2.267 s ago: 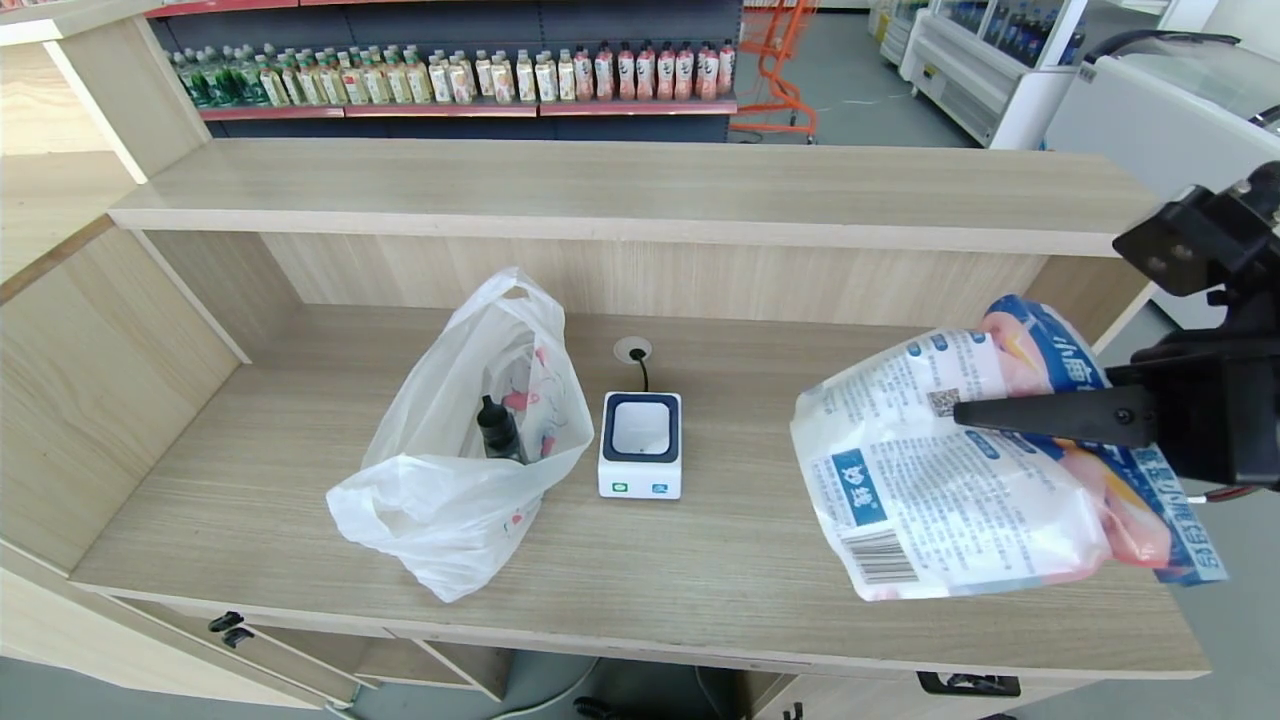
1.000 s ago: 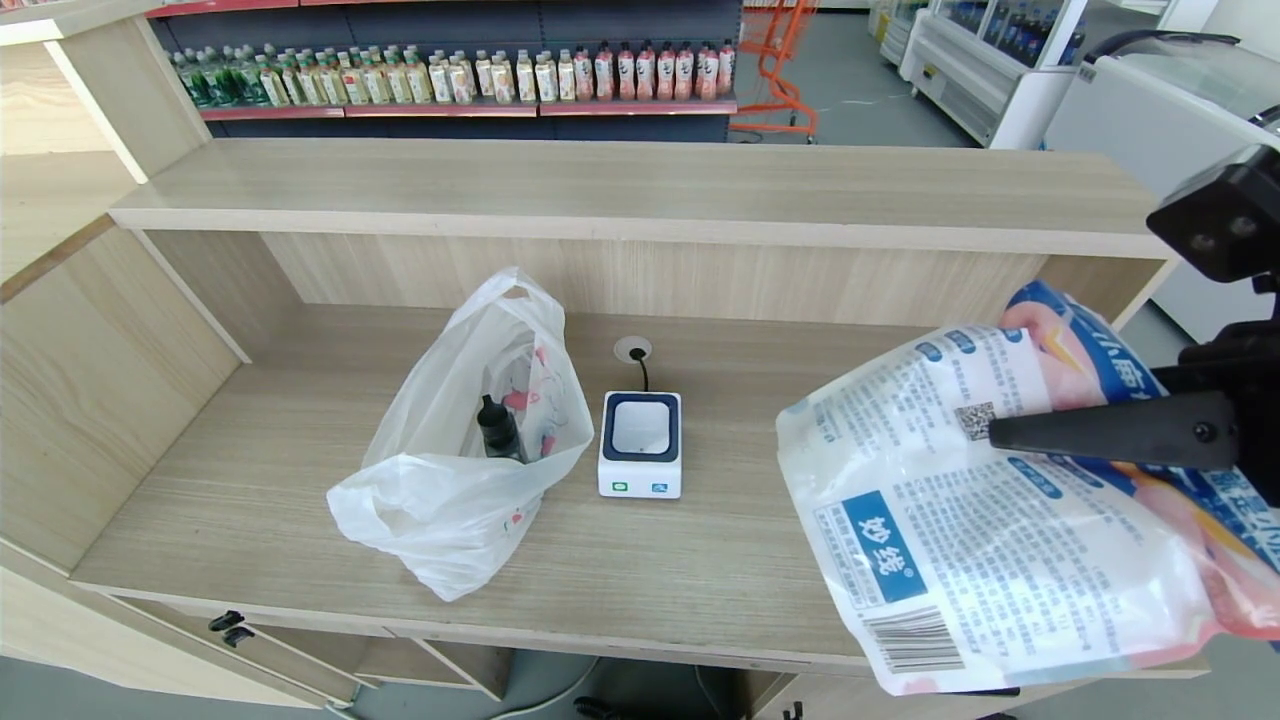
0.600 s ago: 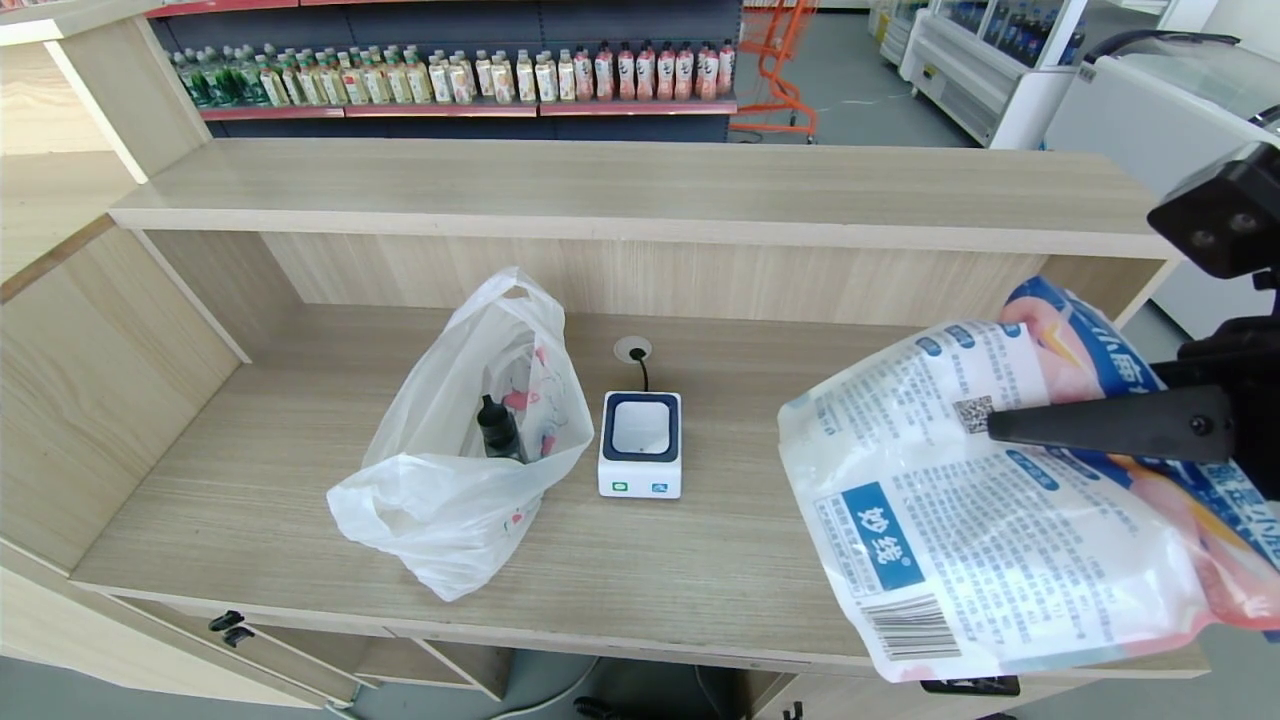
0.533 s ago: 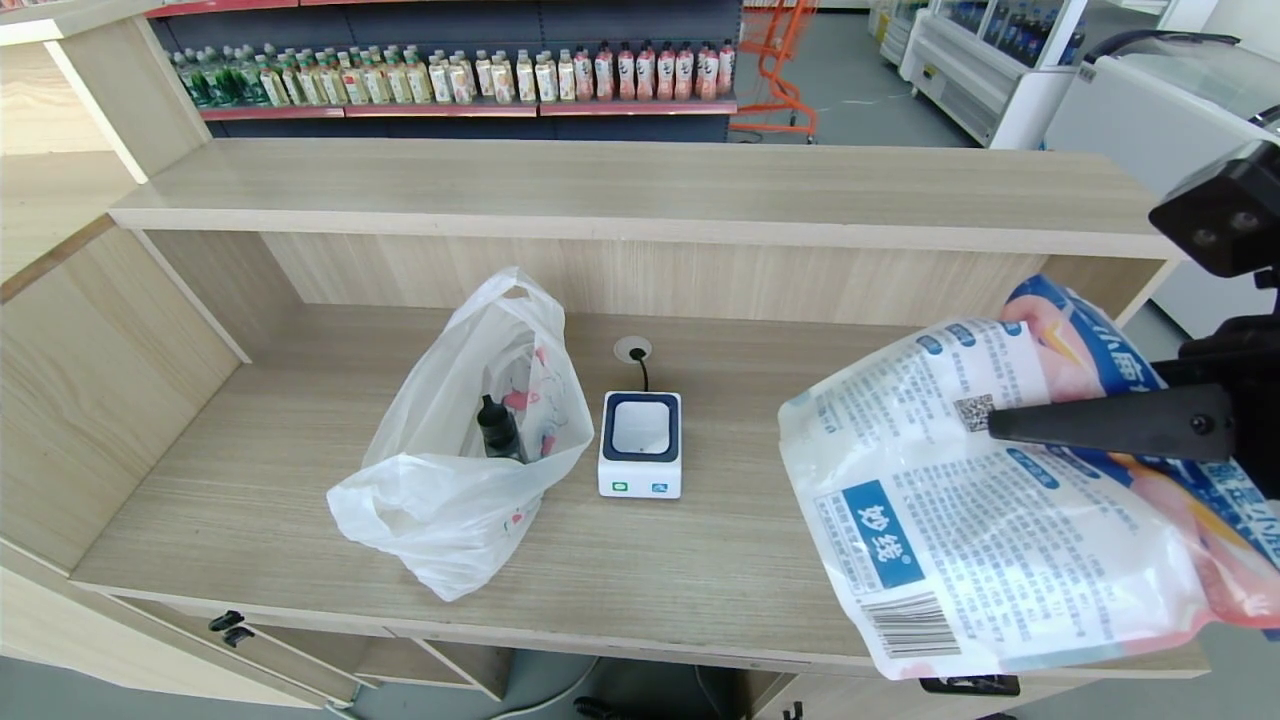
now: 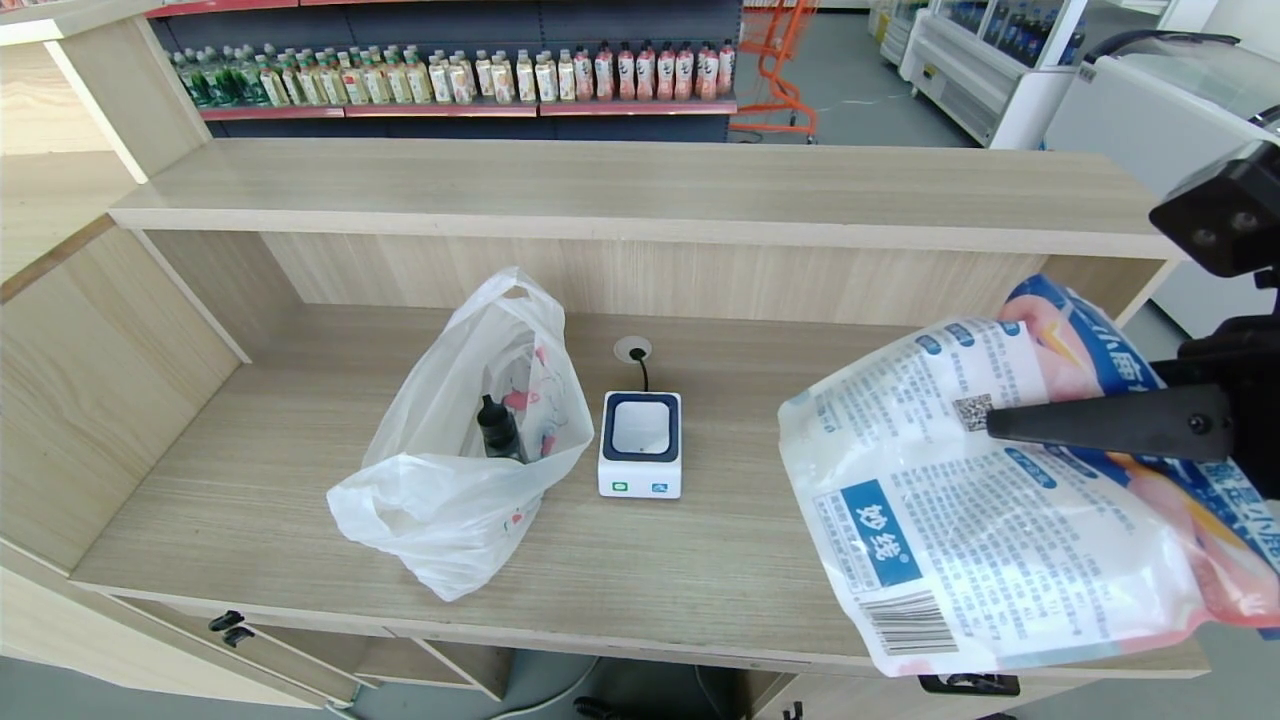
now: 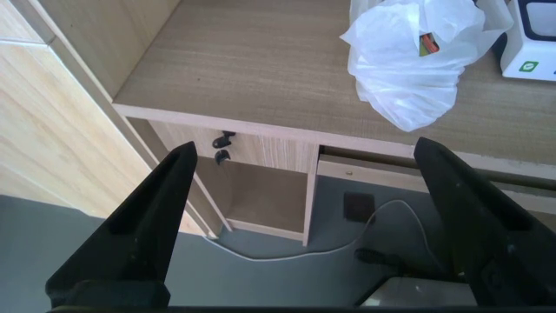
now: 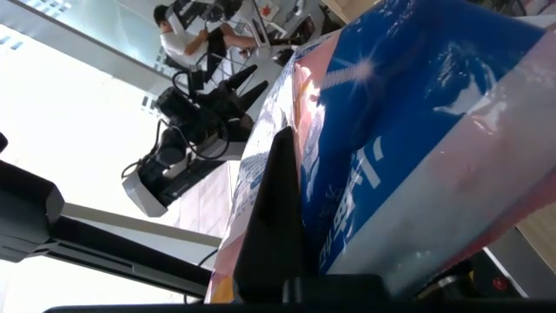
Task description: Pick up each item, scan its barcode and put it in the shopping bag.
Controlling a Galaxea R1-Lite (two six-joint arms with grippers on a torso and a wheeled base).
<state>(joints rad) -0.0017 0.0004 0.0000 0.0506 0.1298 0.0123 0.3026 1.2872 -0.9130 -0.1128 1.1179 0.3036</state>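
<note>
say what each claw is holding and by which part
Right claw grips the food packet by its upper half, barcode end hanging down. Left claw open, empty.

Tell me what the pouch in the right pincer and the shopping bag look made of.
Pouch: probably glossy printed plastic film; it shines and dents where the right pincer clamps it. Shopping bag: thin translucent white plastic film, likely; it slumps in soft wrinkles and colours inside show through.

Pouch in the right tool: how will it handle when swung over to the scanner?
Likely floppy: the pouch bows and creases where the right tool pinches it. Probably light for its size, held by one pinch. Glossy film looks slippery; it may swing or slip.
</note>
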